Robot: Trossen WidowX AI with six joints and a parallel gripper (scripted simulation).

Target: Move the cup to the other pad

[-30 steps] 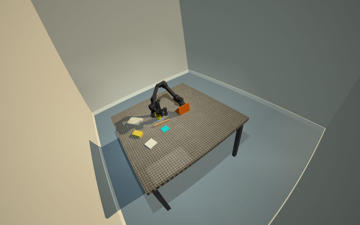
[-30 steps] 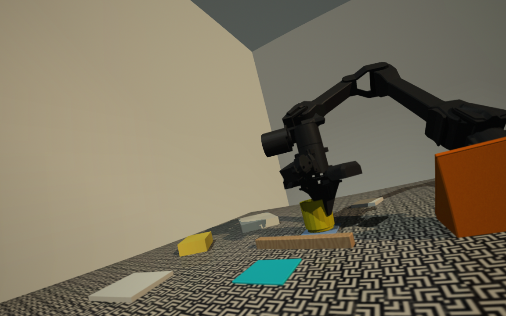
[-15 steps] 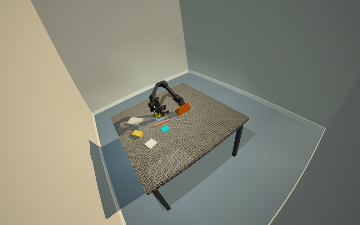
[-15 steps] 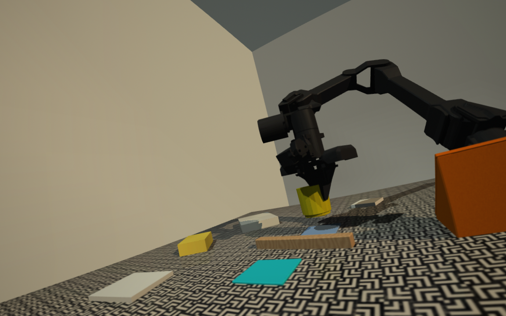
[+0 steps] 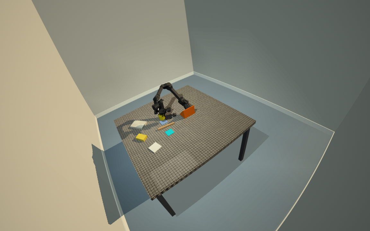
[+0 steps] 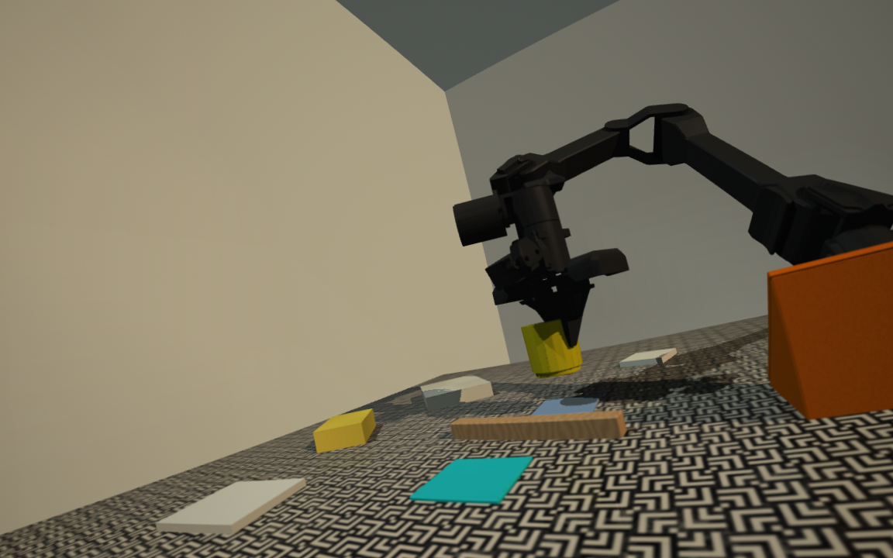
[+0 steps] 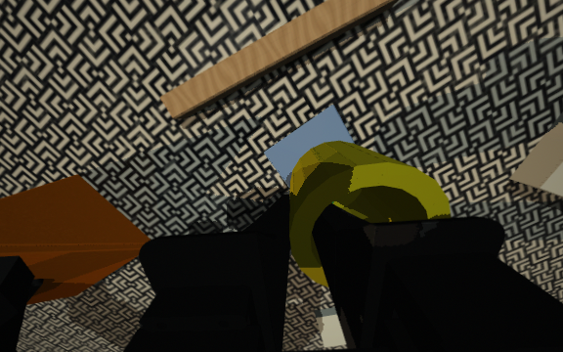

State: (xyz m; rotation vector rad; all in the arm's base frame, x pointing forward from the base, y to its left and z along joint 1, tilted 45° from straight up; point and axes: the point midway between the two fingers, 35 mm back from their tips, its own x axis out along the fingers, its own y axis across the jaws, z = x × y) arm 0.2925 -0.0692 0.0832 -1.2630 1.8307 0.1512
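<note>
The yellow cup [image 5: 161,117] [image 6: 548,357] [image 7: 399,176] hangs a little above the blue pad [image 5: 163,122] [image 6: 552,407] [image 7: 306,134], close to upright. My gripper [image 5: 163,115] [image 6: 565,332] [image 7: 297,199] is shut on the cup's wall, one finger inside the cup and one outside. The cyan pad [image 5: 169,132] [image 6: 474,478] lies bare on the table, beyond the wooden bar from the blue pad. The marbles cannot be made out clearly inside the cup; the finger and shadow hide much of its inside.
The low wooden bar [image 5: 166,126] [image 6: 539,427] [image 7: 272,61] lies between the two pads. An orange wedge [image 5: 188,112] [image 6: 859,332] [image 7: 57,220] stands near the arm's base. A yellow block [image 5: 141,137] [image 6: 343,432] and pale slabs [image 5: 154,147] [image 6: 234,504] lie to the side.
</note>
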